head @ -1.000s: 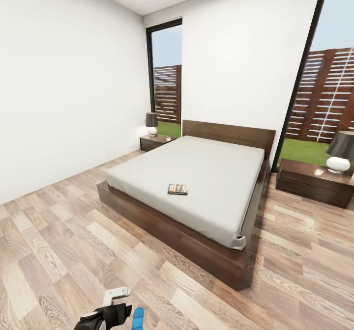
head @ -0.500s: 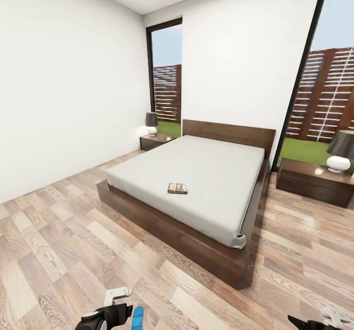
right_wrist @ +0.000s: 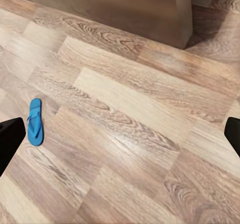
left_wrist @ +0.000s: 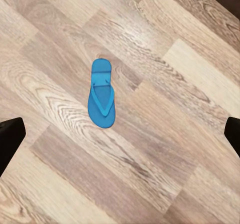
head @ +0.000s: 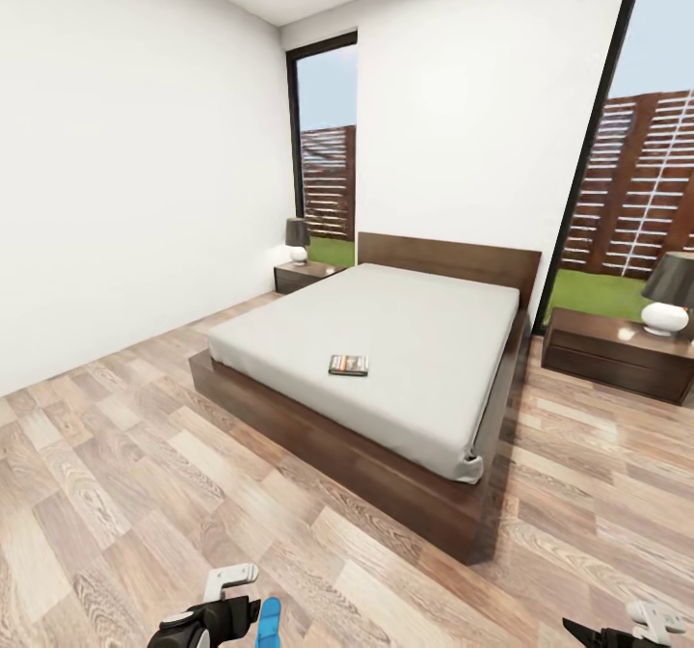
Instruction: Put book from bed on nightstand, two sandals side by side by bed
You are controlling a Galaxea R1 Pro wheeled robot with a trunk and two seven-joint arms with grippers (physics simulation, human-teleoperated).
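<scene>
The bed (head: 386, 339) with its pale mattress and dark frame stands in the middle of the bedroom. On the mattress near the foot lies the book (head: 348, 365). A nightstand (head: 306, 275) sits at the far left of the headboard, another nightstand (head: 617, 354) at the right. One blue sandal (head: 270, 621) lies flat on the wood floor, right beside my left gripper (head: 236, 595). In the left wrist view the sandal (left_wrist: 101, 100) lies below the open left gripper (left_wrist: 120, 138). My right gripper (right_wrist: 120, 138) is open over bare floor, with the sandal (right_wrist: 34, 121) off to one side. The second sandal is out of view.
Each nightstand carries a lamp (head: 298, 240) (head: 669, 303) with a dark shade. Tall windows (head: 328, 147) flank the headboard. The bed frame's corner (right_wrist: 150, 9) lies ahead of the right gripper. Wood-plank floor (head: 116, 455) spreads wide to the bed's left and in front.
My right gripper has come into the head view at the bottom right. The whole picture has shifted slightly, so the camera moved; the sandal and left gripper stay put.
</scene>
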